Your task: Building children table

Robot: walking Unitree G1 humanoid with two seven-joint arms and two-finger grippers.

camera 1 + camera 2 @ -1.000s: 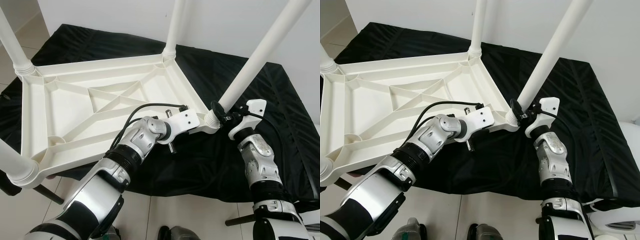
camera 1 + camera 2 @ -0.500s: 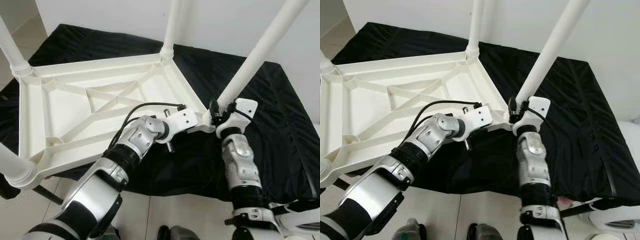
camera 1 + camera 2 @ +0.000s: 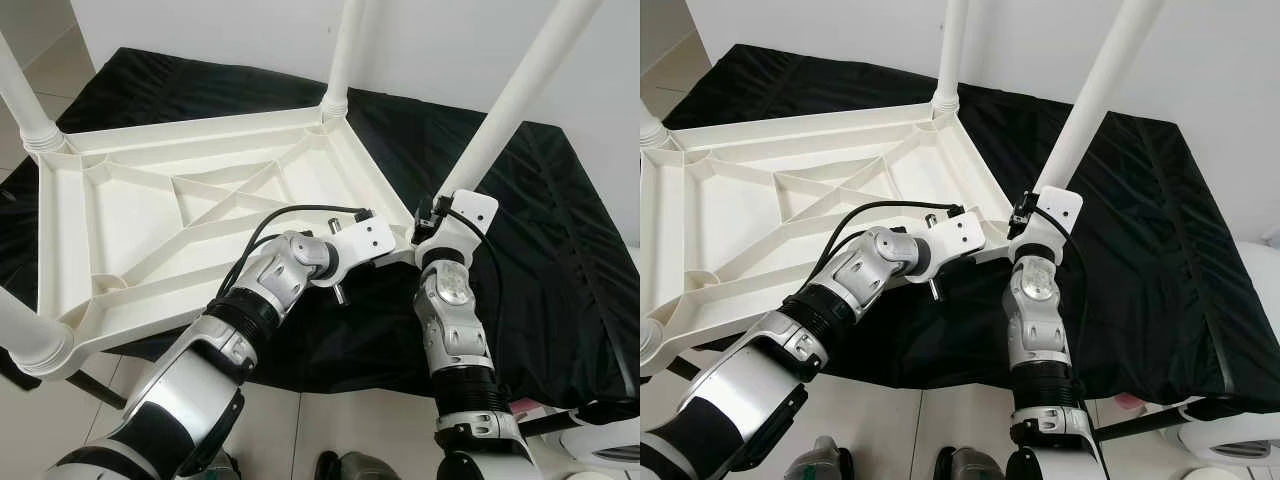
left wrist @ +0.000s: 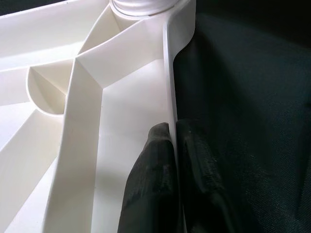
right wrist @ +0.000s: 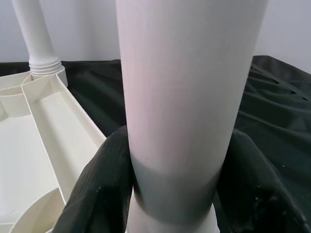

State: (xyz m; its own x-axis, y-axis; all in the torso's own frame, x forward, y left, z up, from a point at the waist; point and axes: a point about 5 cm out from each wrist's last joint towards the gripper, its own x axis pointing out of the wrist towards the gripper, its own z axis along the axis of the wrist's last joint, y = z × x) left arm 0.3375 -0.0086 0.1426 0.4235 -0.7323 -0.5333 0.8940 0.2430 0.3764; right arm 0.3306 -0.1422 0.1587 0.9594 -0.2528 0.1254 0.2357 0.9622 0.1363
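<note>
Right gripper (image 5: 175, 194) clamps the white plastic tube leg (image 3: 510, 110); left gripper (image 4: 174, 160) pinches the upturned white ribbed tabletop's rim (image 4: 170, 73) (leg tilted; may cross-thread).

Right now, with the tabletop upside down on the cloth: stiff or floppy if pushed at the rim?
Likely stiff: the tabletop has moulded ribs. Probably light, being hollow plastic. It may slide on the black cloth, with left gripper pinching only its rim.

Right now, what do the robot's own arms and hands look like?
Both arms are jointed silver metal with black bands. The left arm carries a looping black cable to a white wrist block. The right arm ends in a similar white block, also cabled. The left hand and right hand each have two black, textured fingers.
</note>
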